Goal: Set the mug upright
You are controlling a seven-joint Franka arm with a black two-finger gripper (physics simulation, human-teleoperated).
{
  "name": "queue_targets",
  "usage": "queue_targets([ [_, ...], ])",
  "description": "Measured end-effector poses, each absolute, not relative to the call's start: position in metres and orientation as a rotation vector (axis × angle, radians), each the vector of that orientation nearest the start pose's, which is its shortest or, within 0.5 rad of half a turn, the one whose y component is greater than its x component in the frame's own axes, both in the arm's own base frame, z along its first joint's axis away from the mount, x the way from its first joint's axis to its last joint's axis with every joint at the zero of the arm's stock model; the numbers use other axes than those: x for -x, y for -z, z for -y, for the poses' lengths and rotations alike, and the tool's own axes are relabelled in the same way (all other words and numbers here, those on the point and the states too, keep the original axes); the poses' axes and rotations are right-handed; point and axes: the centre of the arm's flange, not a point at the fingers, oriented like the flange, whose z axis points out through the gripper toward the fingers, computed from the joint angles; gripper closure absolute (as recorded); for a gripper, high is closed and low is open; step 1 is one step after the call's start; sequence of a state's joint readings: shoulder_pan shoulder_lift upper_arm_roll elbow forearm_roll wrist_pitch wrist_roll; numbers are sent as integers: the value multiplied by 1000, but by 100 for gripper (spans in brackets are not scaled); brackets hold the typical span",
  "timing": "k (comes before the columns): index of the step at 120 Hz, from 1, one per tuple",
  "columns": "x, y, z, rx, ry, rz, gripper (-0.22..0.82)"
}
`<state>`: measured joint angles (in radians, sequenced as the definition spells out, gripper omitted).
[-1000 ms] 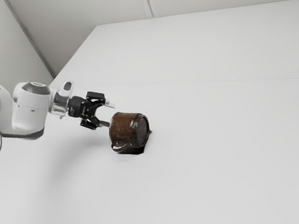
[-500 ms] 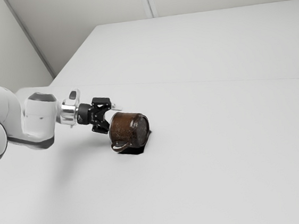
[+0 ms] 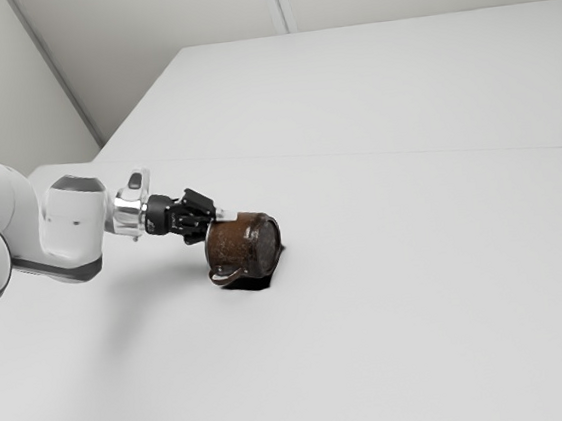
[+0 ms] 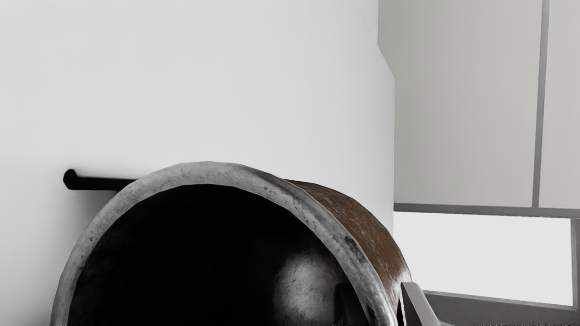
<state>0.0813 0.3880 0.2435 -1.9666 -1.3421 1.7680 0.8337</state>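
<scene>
One brown mug (image 3: 240, 247), sideways, apparently rust-flecked

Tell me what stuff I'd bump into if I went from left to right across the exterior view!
The white robot arm → its fingers → the brown mug lying on its side.

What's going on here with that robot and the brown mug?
A robot arm is handling the mug, which lies on its side on the white table, its open end facing the arm. The gripper appears to be pinching the mug's wall at the rim, one finger inside and the other outside. The mug isn't upright yet.
</scene>
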Motion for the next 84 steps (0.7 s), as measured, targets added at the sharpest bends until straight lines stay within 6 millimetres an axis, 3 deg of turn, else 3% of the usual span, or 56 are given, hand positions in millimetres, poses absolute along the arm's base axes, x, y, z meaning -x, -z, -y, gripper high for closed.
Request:
queue_targets([
  [36, -587, -318, -98, -1944, -294, -137, 77],
  [53, -593, -361, -93, -1965, -347, -37, 77],
  [60, -596, -379, -88, -2033, -345, 45, 78],
  [71, -599, -385, -79, -2214, -274, 201, 78],
  [84, -615, -411, -60, -2468, -192, 465, 78],
])
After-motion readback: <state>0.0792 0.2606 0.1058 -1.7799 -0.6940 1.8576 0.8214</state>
